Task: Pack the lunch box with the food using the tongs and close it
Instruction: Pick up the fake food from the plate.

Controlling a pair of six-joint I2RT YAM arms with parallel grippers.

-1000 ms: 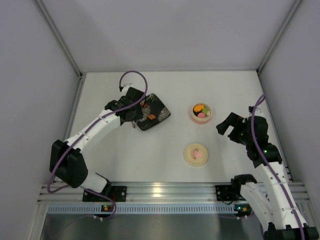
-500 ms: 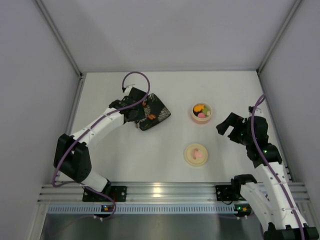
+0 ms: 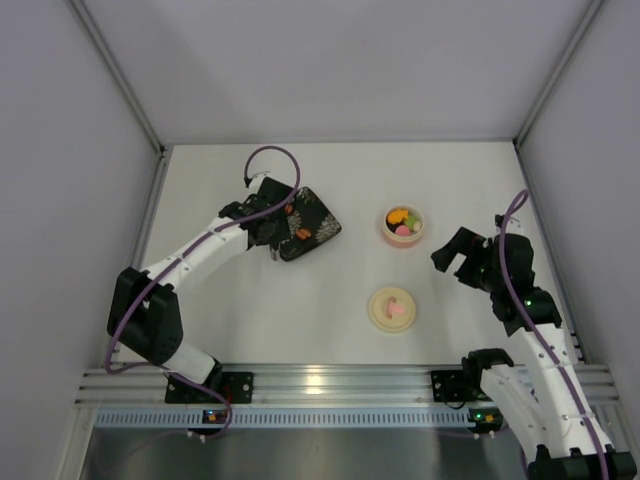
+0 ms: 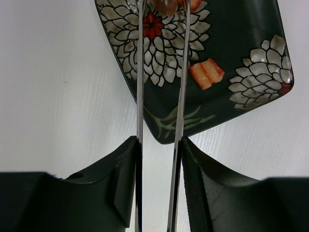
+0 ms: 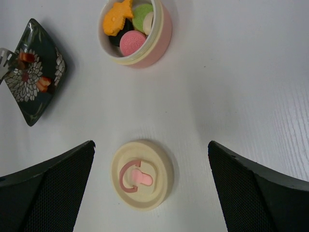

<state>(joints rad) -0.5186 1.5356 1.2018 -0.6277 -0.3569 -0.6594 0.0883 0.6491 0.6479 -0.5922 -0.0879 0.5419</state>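
I've got the left pincer (image 4: pixel 159 143) squeezed narrow on the silvery tongs (image 4: pixel 140 72), their two arms running up over the dark floral plate (image 4: pixel 241 29) at the top of the left wrist view. A brownish food piece (image 4: pixel 166 5) sits between the tong tips (pinched or not, I can't tell). An orange striped piece (image 4: pixel 206 74) lies on the plate just right of them. The right pincer (image 3: pixel 452 257) hangs wide open and empty over the white worktop (image 3: pixel 300 320). The pink lunch box bowl (image 5: pixel 157 41), top centre of the right wrist view, holds orange, green and pink pieces (image 5: pixel 133 42). Its cream lid (image 5: pixel 154 188) lies apart, lower centre.
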